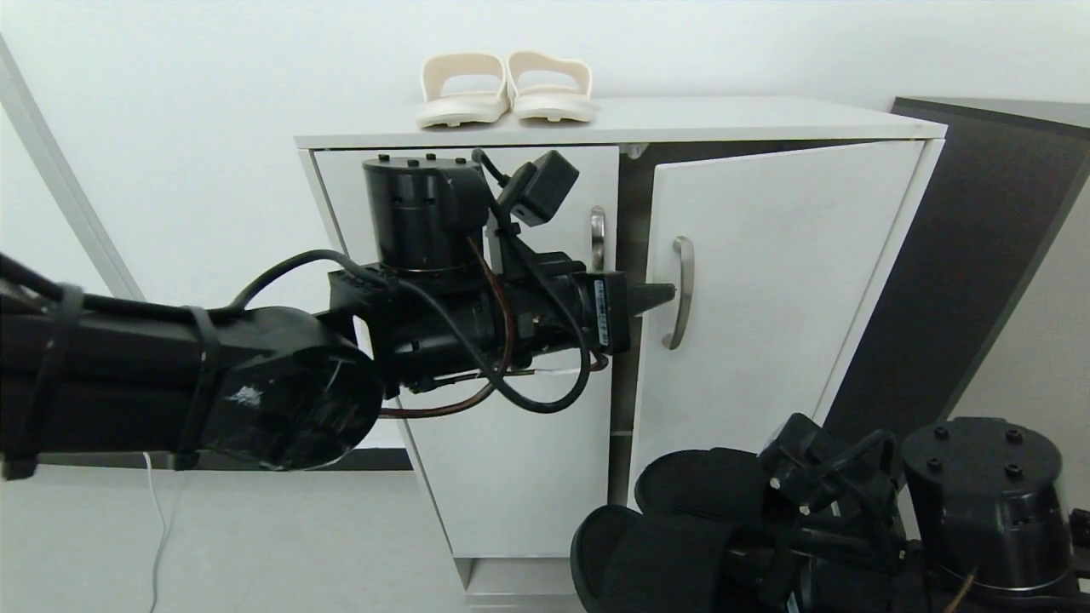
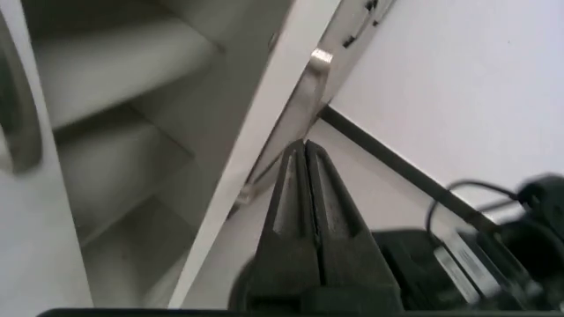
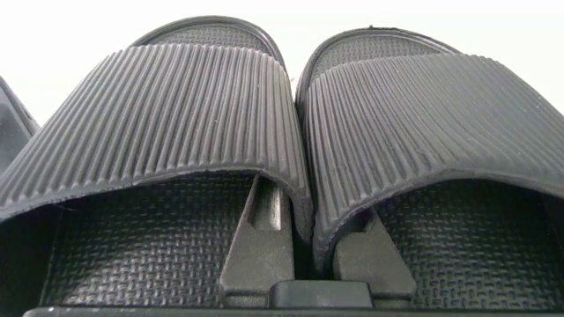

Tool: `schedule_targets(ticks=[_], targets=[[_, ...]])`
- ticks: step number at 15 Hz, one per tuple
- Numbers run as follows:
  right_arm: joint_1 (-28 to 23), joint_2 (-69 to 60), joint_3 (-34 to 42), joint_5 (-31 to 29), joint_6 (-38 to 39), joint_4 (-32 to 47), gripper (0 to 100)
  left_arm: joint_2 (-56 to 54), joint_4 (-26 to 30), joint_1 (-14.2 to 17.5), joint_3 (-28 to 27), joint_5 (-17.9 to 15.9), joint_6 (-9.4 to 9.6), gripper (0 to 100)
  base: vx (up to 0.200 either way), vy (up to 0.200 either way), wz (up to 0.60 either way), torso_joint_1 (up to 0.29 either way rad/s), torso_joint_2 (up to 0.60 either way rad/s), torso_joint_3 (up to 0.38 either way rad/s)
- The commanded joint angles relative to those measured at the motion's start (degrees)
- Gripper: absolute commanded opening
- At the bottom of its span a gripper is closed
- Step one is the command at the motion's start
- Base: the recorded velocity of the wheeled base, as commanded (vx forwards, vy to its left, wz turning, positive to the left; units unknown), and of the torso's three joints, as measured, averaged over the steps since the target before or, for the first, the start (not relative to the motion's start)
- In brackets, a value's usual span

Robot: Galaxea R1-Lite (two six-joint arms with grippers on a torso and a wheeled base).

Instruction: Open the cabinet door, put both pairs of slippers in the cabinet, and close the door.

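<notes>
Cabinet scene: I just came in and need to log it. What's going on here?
The left gripper, fingers shut, has its tip at the handle of the right door, which stands ajar with shelves visible inside. The right gripper is clamped on the black slippers, held low in front of the cabinet. The cream slippers sit on the cabinet top. Neither pair is inside yet.

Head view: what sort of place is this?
Likely a home entryway, or a mock-up of one: a white shoe cabinet against a plain wall, cream slippers on its top, black slippers in front of it.
</notes>
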Motion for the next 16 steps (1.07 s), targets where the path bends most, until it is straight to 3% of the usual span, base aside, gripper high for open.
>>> schedule_targets(ticks=[1, 4, 5, 8, 11, 16], targets=[[0.3, -0.2, 0.1, -0.1, 0.0, 0.0, 0, -5.5, 0.0, -0.4, 4.8, 0.1, 0.03, 0, 0.0, 0.0, 0.0, 0.0, 0.0, 0.0], [1.3, -0.4, 0.3, -0.2, 0.0, 0.0, 0, -6.6, 0.0, 0.0, 6.5, -0.1, -0.06, 0, 0.0, 0.0, 0.0, 0.0, 0.0, 0.0], [3.1, -1.1, 1.6, -0.2, -0.2, 0.0, 0, -5.3, -0.1, 2.0, 6.0, -0.5, -0.41, 0, 0.0, 0.0, 0.0, 0.0, 0.0, 0.0], [4.4, -1.6, 3.3, 0.0, -2.4, 0.0, 0, -1.1, -0.3, 2.3, 2.3, -0.5, -0.5, 0, 0.0, 0.0, 0.0, 0.0, 0.0, 0.0], [4.7, -1.6, 4.6, 0.0, -2.9, 0.0, 0, 6.2, -6.1, 2.1, -2.8, 0.0, -2.7, 0, 0.0, 0.0, 0.0, 0.0, 0.0, 0.0], [5.9, -1.6, 5.7, 0.2, -2.9, 0.0, 0, 8.8, -6.1, 2.1, -5.2, 0.1, -3.49, 0, 0.0, 0.0, 0.0, 0.0, 0.0, 0.0]])
